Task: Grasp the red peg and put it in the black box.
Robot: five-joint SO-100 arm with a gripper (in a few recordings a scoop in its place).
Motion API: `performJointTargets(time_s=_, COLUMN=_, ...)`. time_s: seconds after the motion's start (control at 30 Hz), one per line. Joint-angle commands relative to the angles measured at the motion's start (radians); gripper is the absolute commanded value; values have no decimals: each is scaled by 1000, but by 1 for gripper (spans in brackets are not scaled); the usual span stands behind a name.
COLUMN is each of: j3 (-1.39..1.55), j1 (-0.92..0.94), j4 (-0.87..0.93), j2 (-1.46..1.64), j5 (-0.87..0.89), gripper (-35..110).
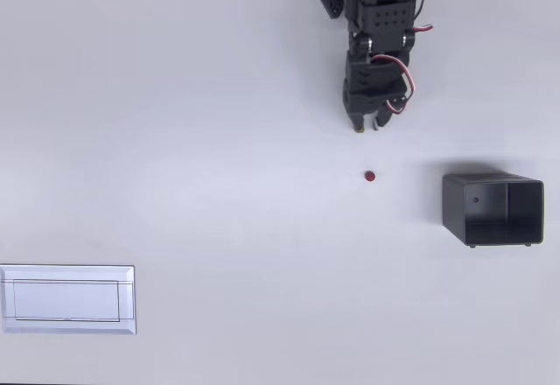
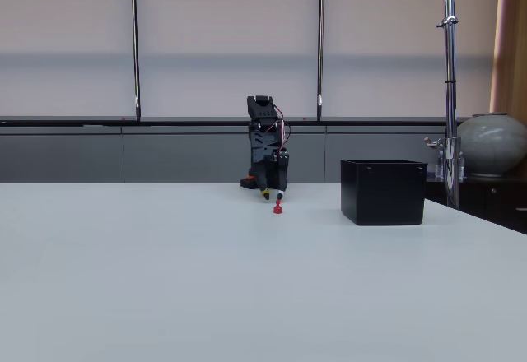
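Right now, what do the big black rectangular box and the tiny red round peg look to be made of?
The black rectangular box looks like thin-walled plastic, matte with a faint sheen on its inner walls. The tiny red round peg is too small to judge; its even red colour suggests plastic or painted wood.

Flat white tray (image 1: 68,299) on white table (image 1: 219,184); grey round vase (image 2: 492,143) beside metal pole (image 2: 450,82)

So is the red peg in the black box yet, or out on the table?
Out. In the overhead view the red peg sits on the bare table, apart from the black box, with the end effector short of it.
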Motion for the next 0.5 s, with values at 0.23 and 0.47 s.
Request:
performJointTargets(time_s=0.23, j3=12, j1=-3, j4=-373, j2=318, j5=38, gripper=11)
performJointTargets(time_s=0.47, j3=12, j1=2, j4=-568, j2=460, j5=34, gripper=12)
